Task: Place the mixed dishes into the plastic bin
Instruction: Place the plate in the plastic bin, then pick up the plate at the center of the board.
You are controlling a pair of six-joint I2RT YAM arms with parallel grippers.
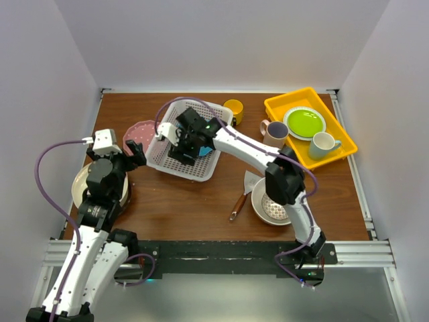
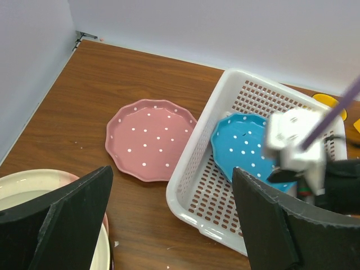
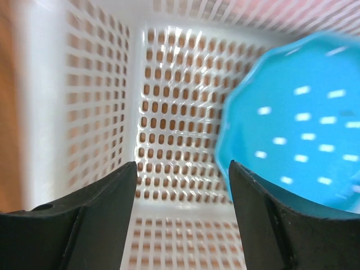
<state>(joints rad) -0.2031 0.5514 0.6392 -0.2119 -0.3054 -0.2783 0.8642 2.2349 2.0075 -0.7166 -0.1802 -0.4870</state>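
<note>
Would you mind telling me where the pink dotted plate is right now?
In the top view, the pink dotted plate lies flat on the left rear part of the table, just outside the plastic bin on the bin's left side.

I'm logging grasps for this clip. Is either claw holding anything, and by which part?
Nothing is held. The right claw stands open over the plastic bin, the blue plate beside it, ungripped. The left claw is open and empty.
</note>
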